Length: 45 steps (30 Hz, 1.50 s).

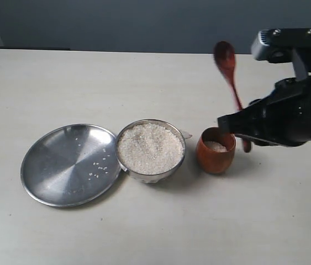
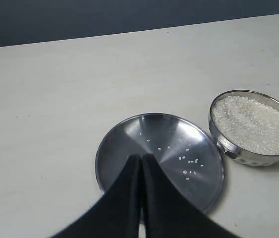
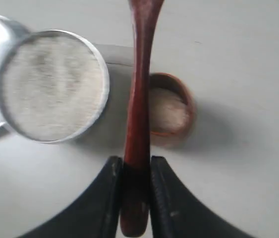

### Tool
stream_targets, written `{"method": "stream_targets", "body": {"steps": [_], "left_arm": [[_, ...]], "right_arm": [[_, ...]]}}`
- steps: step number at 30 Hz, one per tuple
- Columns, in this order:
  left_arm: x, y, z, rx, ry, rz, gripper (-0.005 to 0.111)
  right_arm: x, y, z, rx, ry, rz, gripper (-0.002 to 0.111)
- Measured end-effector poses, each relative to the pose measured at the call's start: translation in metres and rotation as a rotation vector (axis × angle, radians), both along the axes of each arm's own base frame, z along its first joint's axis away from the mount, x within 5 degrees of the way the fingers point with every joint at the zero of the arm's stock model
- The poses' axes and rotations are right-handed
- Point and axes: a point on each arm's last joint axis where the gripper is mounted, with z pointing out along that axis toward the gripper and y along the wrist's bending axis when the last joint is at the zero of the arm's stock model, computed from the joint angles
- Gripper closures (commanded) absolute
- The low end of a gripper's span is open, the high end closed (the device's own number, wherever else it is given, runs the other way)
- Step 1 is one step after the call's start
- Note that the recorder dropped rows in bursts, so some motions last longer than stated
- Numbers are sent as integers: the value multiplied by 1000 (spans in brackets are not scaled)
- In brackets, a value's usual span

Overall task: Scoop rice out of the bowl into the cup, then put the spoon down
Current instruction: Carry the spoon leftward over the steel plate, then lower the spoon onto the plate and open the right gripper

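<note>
Flat metal plate, flecked with stray grains, sat left of the bowl of rice. Right gripper clamped the wooden spoon by its handle, head up, near the cup (left gripper: jaws together, empty). Careless lowering could topple the cup.

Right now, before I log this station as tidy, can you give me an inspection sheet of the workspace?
Surface: pale, flat table.
Job's things: bowl full of rice; cup on the bowl's right in the exterior view, holding a little rice; spoon held in the air above the cup, head up, tilted.
Clutter: flat metal plate close beside the bowl, with a few stray grains on it.
Grippers: left gripper shut, empty, clear of the plate; right gripper shut on the spoon's handle.
Cables: nothing seen.
Surroundings: dark wall behind the table.
</note>
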Motion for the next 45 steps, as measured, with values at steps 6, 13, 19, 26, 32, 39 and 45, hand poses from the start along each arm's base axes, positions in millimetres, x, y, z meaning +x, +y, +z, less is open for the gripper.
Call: {"method": "stream_targets", "body": {"steps": [6, 13, 19, 26, 32, 39, 45], "left_arm": [[0, 0, 0, 0, 0, 0, 106], [0, 0, 0, 0, 0, 0, 106], [0, 0, 0, 0, 0, 0, 106], [0, 0, 0, 0, 0, 0, 106], [0, 0, 0, 0, 0, 0, 106], [0, 0, 0, 0, 0, 0, 106], [0, 0, 0, 0, 0, 0, 106]], "right_arm": [[10, 64, -21, 46, 26, 259, 109], [40, 147, -27, 37, 15, 394, 109], [55, 193, -52, 8, 51, 439, 109], [67, 236, -95, 1, 123, 452, 109], [73, 248, -139, -27, 202, 431, 109], [73, 249, -152, -37, 233, 422, 101], [72, 249, -151, -50, 253, 427, 72]]}}
